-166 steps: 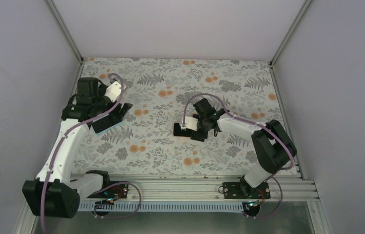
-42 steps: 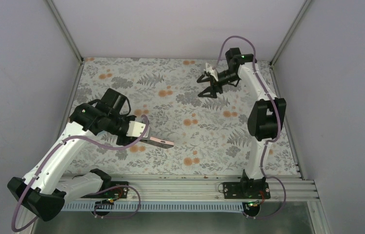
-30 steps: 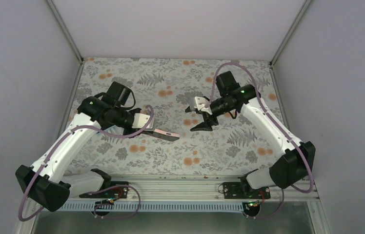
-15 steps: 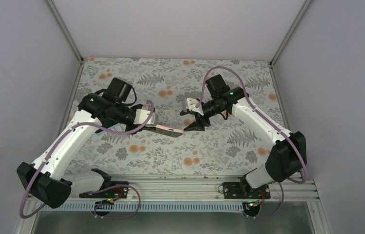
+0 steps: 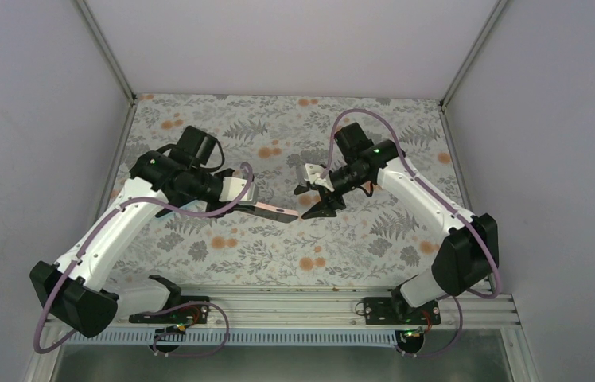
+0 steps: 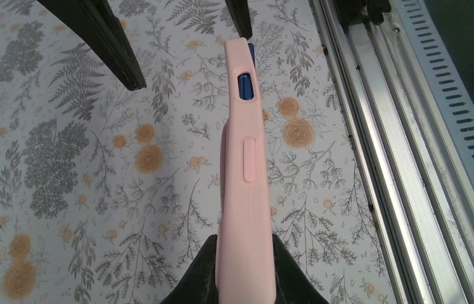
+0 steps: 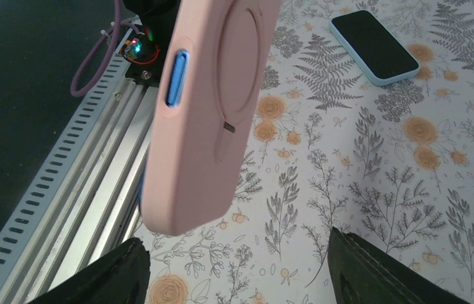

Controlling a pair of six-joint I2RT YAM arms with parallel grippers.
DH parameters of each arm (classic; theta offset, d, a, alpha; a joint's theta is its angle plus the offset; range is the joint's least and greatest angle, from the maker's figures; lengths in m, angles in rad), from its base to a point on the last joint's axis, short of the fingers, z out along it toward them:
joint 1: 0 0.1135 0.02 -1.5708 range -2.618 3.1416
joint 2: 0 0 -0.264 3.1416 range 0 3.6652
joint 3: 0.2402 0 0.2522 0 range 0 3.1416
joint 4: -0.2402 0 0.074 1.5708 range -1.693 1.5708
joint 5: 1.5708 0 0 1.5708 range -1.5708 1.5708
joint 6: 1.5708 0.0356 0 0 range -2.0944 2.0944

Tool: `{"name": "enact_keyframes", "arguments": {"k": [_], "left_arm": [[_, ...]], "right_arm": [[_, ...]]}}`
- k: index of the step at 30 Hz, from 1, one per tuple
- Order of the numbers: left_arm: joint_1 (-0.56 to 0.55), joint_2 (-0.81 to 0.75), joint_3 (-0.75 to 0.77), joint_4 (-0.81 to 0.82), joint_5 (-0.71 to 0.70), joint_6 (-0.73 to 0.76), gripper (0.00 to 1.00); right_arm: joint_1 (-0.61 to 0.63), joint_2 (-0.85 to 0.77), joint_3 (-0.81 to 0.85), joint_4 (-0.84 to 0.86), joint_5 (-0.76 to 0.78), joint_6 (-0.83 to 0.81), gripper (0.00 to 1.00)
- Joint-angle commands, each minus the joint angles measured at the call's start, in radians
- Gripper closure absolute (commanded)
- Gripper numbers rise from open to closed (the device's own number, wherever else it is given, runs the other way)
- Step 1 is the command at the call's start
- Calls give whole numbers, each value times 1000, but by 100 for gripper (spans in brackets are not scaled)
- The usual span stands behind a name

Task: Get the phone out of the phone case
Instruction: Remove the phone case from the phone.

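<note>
A pink phone case (image 5: 272, 211) is held above the table, edge-on, with my left gripper (image 5: 246, 203) shut on its near end. The left wrist view shows the case (image 6: 245, 190) clamped at the left gripper (image 6: 245, 269). The phone (image 6: 245, 85) shows only as a blue edge through the side cutout, also visible in the right wrist view on the phone (image 7: 177, 77). My right gripper (image 5: 304, 203) stands open at the case's free end. From the right wrist, the case (image 7: 212, 114) hangs just beyond the right gripper (image 7: 241, 272), nearer one finger (image 7: 114, 275), with nothing held.
Another phone (image 7: 374, 47), black screen up with a light blue rim, lies flat on the floral table cloth (image 5: 358, 247). The aluminium rail (image 5: 318, 306) runs along the near edge. Walls enclose the table on both sides and the back.
The right arm swung in from the back right until its open fingers reached the case's free end, narrowing slightly. The left arm carried the case toward the centre and now holds it still.
</note>
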Motion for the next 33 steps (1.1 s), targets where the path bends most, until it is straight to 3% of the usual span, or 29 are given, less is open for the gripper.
{"name": "enact_keyframes", "arguments": {"k": [1,20,33], "left_arm": [[5,5,35,46,39,-8,98],[5,4,40,40,36,-20,98],[5,-17,49,-16,97,34,98]], "right_arm": [[17,8,36,-18,-51,-14,28],[33,51,67,1,-38,-2,33],[30,42,60,174,69,125,40]]}}
